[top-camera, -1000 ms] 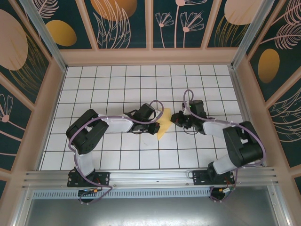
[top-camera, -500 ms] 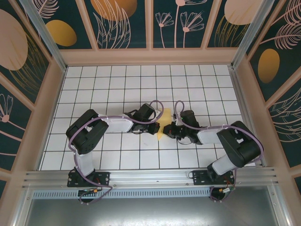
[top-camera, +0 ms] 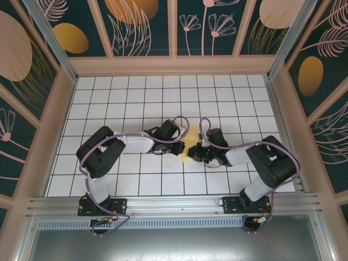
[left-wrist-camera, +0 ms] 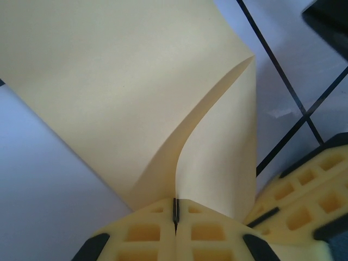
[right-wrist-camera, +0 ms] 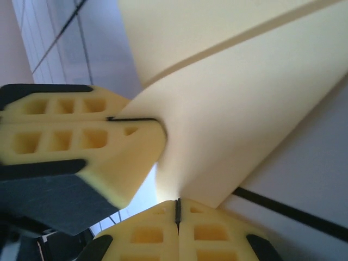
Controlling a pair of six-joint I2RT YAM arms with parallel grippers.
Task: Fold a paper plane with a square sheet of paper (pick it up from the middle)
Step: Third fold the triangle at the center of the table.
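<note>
— Where's the sheet of paper [top-camera: 191, 133] right now?

— Middle of the frame from the overhead camera, on the white gridded table [top-camera: 109, 98], wedged between my two arms. The wrists hide most of it, so I only get yellow slivers from up there.

— And the left gripper [left-wrist-camera: 175, 215]?

— Closed on the paper. On its wrist camera the yellow pads meet at the bottom centre, with the sheet's edge pinched in the seam (no gap I can make out). The paper is doubled over. A fold curls up from the pads toward the upper right, one layer lifting off the other.

— Right gripper [right-wrist-camera: 176, 209]?

— Shut too, but only pressing on the paper, not gripping it, at the bottom centre of its own view. The sheet fans up and to the right from there, with two layers showing along a long edge near the top.

— How close are the two?

— Just beside each other. The left one's pads sit at the left of the right wrist view, touching the same sheet.
</note>
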